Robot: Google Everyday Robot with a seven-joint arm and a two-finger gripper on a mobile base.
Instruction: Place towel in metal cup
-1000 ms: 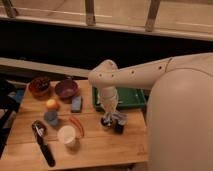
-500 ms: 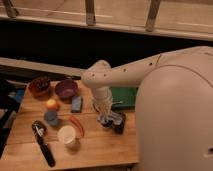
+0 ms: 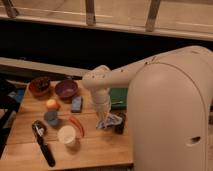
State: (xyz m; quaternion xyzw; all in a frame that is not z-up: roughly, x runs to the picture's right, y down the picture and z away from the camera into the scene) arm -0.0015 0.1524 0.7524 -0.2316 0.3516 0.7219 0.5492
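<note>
Grey-blue towel [image 3: 108, 121] is being let go by the gripper [image 3: 105, 119] fingers, now shifted closer to the metal cup [image 3: 120, 123] just beside them on the desk [image 3: 95, 150]; release into the cup is seemingly under way.

Purple bowl [image 3: 66, 89], white cup [image 3: 66, 135], blue sponge [image 3: 76, 103]

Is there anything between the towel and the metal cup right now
Nothing visible stands between them. The towel hangs at the gripper, right beside the metal cup on the table; its right edge seems to reach the cup's rim. The white cup and red object lie off to the left, out of the way.
</note>
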